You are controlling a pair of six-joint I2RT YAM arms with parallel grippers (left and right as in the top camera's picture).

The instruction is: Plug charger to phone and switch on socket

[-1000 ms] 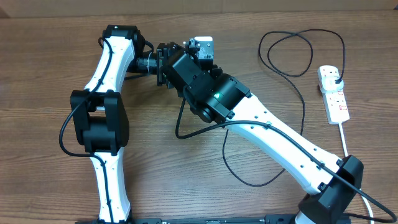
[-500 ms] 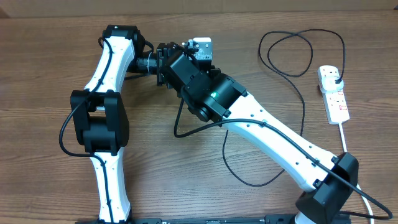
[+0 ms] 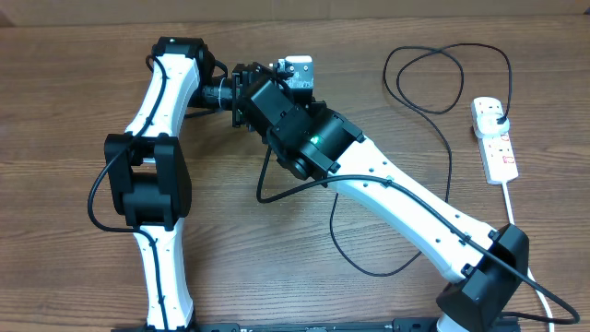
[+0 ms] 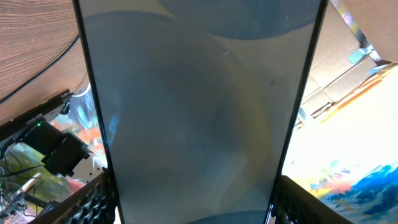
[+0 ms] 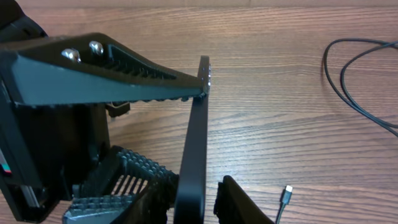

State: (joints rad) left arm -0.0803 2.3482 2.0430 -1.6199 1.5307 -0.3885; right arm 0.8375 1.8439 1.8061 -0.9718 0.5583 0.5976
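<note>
- Phone [image 4: 199, 112]: held off the table [image 3: 55, 92] in my L gripper [image 4: 193, 202], upper centre of the workspace. Screen fills the L wrist view and reads dim grey-blue, no text legible.
- L gripper: clamped on the phone across its width, ribbed pads [image 4: 93, 202] against both long edges. In the R wrist view the phone shows edge-on as a thin dark slab, tilted, between my two L fingers.
- R gripper [image 3: 263, 92]: right beside the L gripper, wrist over the phone. The jaws are slightly apart and closing; can't tell if anything is in them.
- Charger tip [image 5: 286, 194]: small connector, just right of the phone's lower end, apart from it, not plugged in. Can't tell if it rests on the wood.
- Charger cable [image 3: 369, 273]: thin, black, loops over the table centre-right and runs under my R arm.
- Socket [image 3: 498, 152]: white strip, far right, well apart from the phone, white plug [image 3: 499, 116] seated at its far end. Switch position too small to read.
</note>
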